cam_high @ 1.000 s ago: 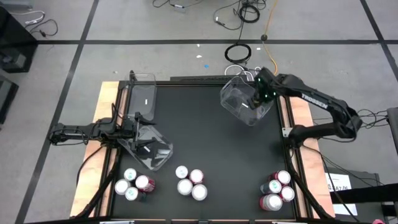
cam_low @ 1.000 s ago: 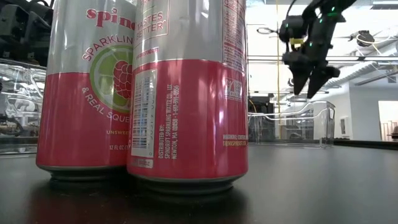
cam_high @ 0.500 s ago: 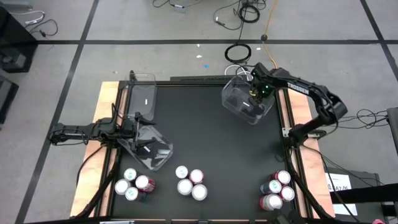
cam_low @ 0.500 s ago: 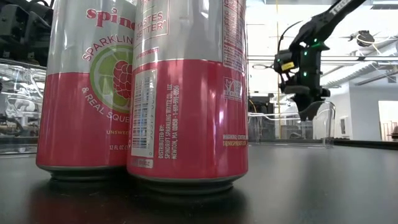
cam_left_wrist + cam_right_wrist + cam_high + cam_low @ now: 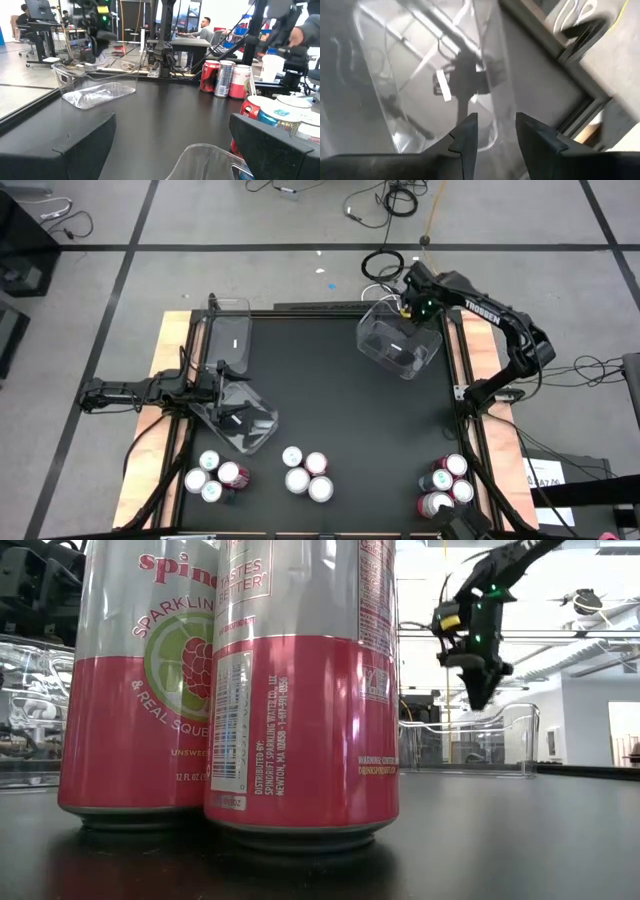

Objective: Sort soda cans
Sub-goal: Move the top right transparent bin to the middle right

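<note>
Soda cans stand upright on the black table near its front edge in three clusters: left [image 5: 215, 475], middle [image 5: 305, 471] and right [image 5: 446, 485]. Two pink-and-silver cans [image 5: 300, 690] fill the low view. My right gripper [image 5: 408, 308] hangs over the far rim of a clear bin [image 5: 395, 345] at the far right. Its fingers [image 5: 465, 135] stand a small gap apart with nothing between them. My left gripper [image 5: 218, 380] waits wide open at the left edge, its fingers [image 5: 85, 145] well above a clear bin.
Two more clear bins are on the left side, one at the far left [image 5: 232, 335] and one tilted nearer the middle [image 5: 245, 420]. The table's middle [image 5: 330, 400] is bare black mat. Wooden strips [image 5: 470, 370] run along the side edges. People sit at desks beyond the table [image 5: 202, 27].
My right gripper has drawn back toward the table's far edge above the far-right bin and turned about its wrist, while its arm has folded back. The bin and the cans have stayed where they were.
</note>
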`<state>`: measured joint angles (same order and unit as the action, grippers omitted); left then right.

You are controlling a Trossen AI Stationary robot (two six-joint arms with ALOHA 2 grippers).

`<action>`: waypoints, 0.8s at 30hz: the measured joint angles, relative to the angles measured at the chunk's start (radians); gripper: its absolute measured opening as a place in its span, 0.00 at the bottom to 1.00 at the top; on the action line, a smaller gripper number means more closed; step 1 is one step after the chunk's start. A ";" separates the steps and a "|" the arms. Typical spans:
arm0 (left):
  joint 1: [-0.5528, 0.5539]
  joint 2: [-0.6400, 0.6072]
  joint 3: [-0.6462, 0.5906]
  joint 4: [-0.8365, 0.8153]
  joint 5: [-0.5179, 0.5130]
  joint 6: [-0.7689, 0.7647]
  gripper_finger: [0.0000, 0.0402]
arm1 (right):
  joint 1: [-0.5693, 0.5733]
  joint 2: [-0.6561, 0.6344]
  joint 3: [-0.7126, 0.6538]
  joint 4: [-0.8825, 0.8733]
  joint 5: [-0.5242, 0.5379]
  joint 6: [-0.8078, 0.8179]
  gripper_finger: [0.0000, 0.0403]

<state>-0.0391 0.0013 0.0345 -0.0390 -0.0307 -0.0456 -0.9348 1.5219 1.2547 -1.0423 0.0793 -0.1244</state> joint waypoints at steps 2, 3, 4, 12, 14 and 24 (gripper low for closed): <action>0.000 0.000 0.000 0.000 0.000 0.000 0.99 | -0.003 0.000 0.022 0.014 0.006 -0.030 0.31; 0.000 0.000 0.000 0.000 0.000 0.000 0.99 | -0.009 0.002 0.023 0.023 0.008 -0.043 0.31; 0.000 0.000 0.000 0.000 0.000 0.000 0.99 | -0.015 0.011 0.023 0.023 0.015 -0.046 0.31; 0.000 0.000 0.000 0.000 0.000 0.000 0.99 | -0.088 0.144 -0.007 -0.041 -0.021 -0.054 0.33; 0.000 0.000 0.000 0.000 0.000 0.000 0.99 | -0.094 0.162 -0.008 -0.035 -0.050 -0.049 0.33; 0.000 0.000 0.000 0.000 0.000 0.000 0.99 | -0.094 0.219 -0.008 -0.027 -0.026 -0.052 0.26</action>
<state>-0.0391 0.0017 0.0342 -0.0387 -0.0307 -0.0456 -1.0286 1.7410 1.2469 -1.0693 0.0529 -0.1765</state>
